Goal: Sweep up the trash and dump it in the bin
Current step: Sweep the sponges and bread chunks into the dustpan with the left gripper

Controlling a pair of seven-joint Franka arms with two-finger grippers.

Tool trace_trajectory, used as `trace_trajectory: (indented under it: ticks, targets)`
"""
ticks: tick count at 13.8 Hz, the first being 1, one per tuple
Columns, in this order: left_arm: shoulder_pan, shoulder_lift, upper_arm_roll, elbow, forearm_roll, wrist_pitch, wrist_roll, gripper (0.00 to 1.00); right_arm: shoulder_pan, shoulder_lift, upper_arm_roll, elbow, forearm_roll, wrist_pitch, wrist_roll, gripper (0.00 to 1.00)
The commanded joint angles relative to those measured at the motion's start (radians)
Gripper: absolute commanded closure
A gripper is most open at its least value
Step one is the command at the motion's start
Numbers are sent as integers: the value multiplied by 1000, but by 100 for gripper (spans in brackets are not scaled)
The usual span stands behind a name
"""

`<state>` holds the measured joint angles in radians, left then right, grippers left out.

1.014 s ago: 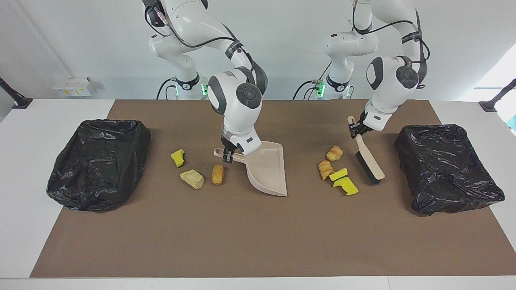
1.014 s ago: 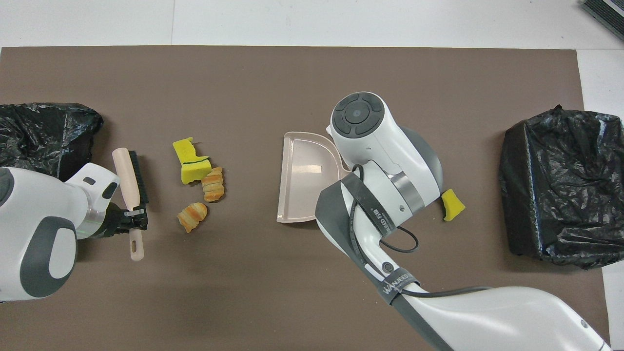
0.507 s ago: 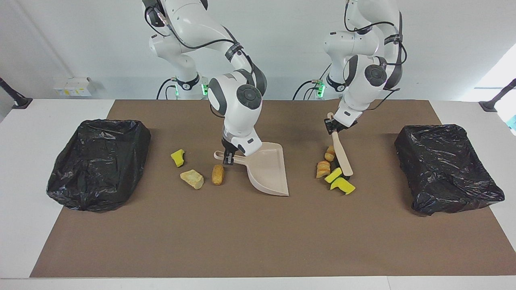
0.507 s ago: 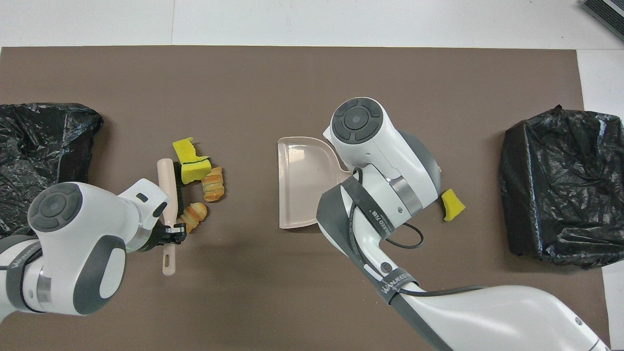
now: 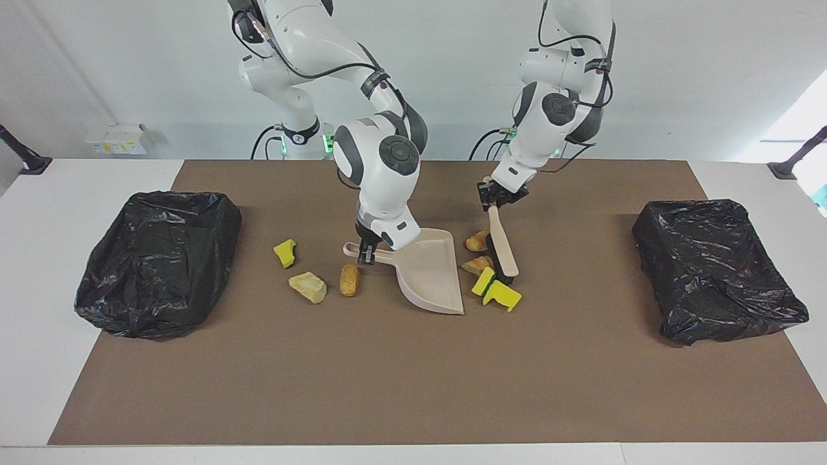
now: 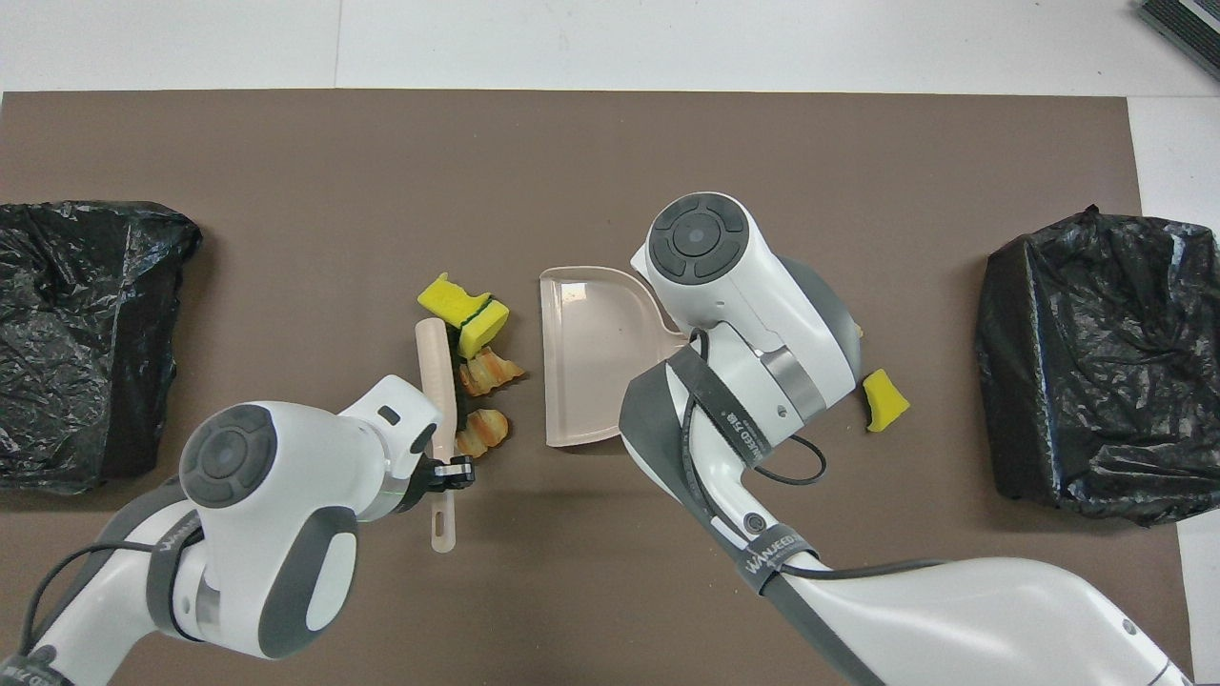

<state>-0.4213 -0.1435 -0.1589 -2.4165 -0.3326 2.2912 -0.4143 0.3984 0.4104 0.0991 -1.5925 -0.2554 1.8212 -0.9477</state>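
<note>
the trash lies in two loose groups either side of the dustpan, a smooth beige plastic scoop with a flat straight lip, resting on the matte brown mat. just beside the dustpan's open lip, toward the left arm's end of the table, sit four bits: two ridged, golden pastry lumps and two porous yellow sponge chunks, one showing a dark green scouring layer at its edge. the brush, a slim beige wooden-looking handle with short black bristles, presses against these four from the side away from the dustpan; the left gripper is clamped on the upper end of its handle. beside the dustpan's handle, toward the right arm's end, lie three more: a notched yellow sponge piece, a pale craggy bread lump and an oblong tan roll. the right gripper grips the dustpan's looped handle. well apart from the dustpan, at each end of the mat, stands a bin lined with crinkled glossy black plastic
</note>
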Motion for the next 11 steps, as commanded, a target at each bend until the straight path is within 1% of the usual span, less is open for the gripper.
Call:
trace_trajectory:
  ticks: [1,3,5,6,7,9,10,11]
  targets:
    - [-92,4,16,19,-52,27,-24,100,-10,-19,8,-30,-1,38,-17,100]
    - [-134,15,16,49,-68,25,-26,100,-10,-19,8,-30,-1,40,-17,100]
    - [-136,13,15,68,-69,10,-41,100,-10,-19,8,-30,1,40,-10,100]
    - [-122,1,19,85,-69,-8,-46,100,-10,-19,8,-30,1,40,-8,100]
    - [-99,-13,22,111,-71,-60,-49,100,-9,-19,8,-30,1,40,-6,100]
    - [-15,-21,22,164,-68,-197,-78,100,-10,-19,8,-30,1,40,-2,100]
    - [7,-25,22,162,-57,-238,-136,100,-10,-19,8,-30,1,40,0,100]
    - [22,-42,21,145,-54,-248,-229,100,-10,-19,8,-30,1,40,0,100]
